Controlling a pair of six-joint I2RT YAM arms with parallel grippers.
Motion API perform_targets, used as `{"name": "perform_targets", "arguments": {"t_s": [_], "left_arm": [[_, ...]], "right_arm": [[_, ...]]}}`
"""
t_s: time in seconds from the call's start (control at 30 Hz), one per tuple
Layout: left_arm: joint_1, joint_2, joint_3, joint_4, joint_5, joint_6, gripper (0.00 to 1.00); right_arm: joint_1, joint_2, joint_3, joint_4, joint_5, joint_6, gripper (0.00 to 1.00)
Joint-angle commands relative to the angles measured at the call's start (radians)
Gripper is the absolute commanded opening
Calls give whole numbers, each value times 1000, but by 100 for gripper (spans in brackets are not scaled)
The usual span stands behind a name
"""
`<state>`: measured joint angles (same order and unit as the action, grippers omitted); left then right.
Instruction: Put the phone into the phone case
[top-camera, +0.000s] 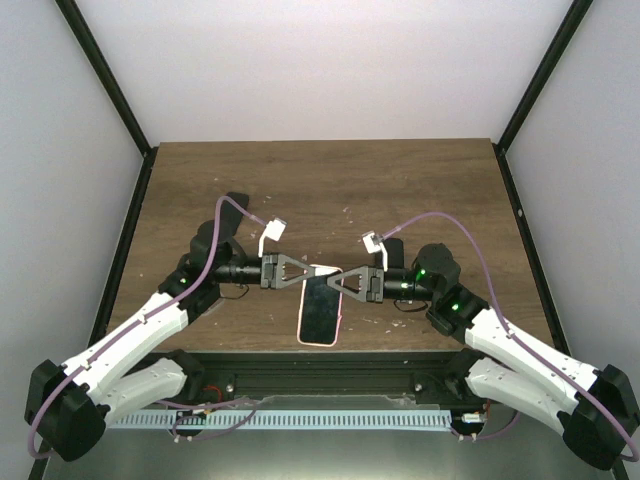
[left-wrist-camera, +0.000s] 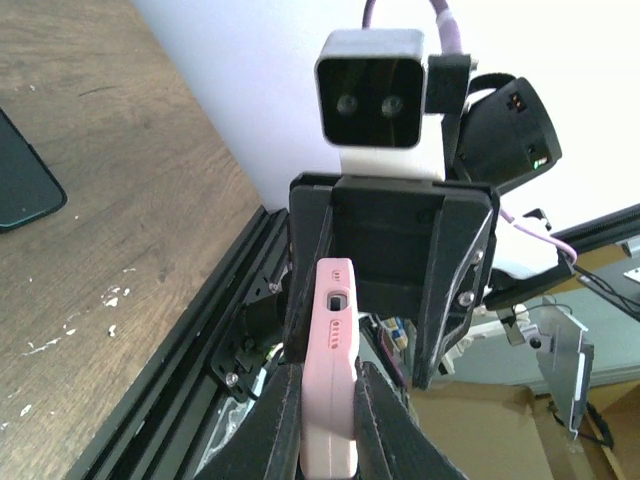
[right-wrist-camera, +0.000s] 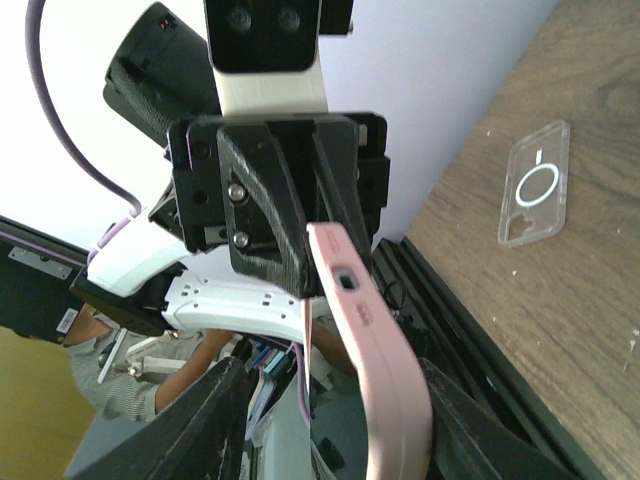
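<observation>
A pink phone case (top-camera: 320, 310) hangs between both grippers over the table's near edge, and its face toward the top camera is dark. My left gripper (top-camera: 303, 272) is shut on it: in the left wrist view both fingers press the case's sides (left-wrist-camera: 333, 370), port end up. My right gripper (top-camera: 346, 282) is open, with its fingers spread wide around the case (right-wrist-camera: 385, 370), which rests near one finger (right-wrist-camera: 460, 430). A dark flat phone (left-wrist-camera: 20, 185) lies on the table at the left edge of the left wrist view.
A clear case with a white ring (right-wrist-camera: 535, 195) lies flat on the wooden table (top-camera: 320, 190). The black frame rail (top-camera: 330, 365) runs along the table's near edge, just below the held case. White scuff marks (left-wrist-camera: 110, 298) dot the wood.
</observation>
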<state>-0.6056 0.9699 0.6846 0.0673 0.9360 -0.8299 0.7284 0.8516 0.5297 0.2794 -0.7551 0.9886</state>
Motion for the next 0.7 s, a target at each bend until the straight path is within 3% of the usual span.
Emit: {"name": "perform_targets", "arguments": {"t_s": [0.0, 0.1, 0.27, 0.33, 0.47, 0.53, 0.67], "left_arm": [[2, 0, 10, 111, -24, -55, 0], [3, 7, 21, 124, -27, -70, 0], [3, 2, 27, 152, -37, -110, 3], [2, 0, 33, 117, -56, -111, 13], [2, -6, 31, 108, -58, -153, 47], [2, -16, 34, 76, -46, -153, 56], [3, -51, 33, -70, -72, -100, 62]], "right_arm": [[0, -8, -19, 82, -56, 19, 41], [0, -3, -8, 48, -56, 7, 39], [0, -5, 10, 35, -42, 4, 12], [0, -11, 15, 29, -3, 13, 8], [0, -24, 4, 36, 78, 51, 2], [0, -38, -1, 49, 118, 69, 1], [-1, -68, 16, 6, 224, 72, 1]]}}
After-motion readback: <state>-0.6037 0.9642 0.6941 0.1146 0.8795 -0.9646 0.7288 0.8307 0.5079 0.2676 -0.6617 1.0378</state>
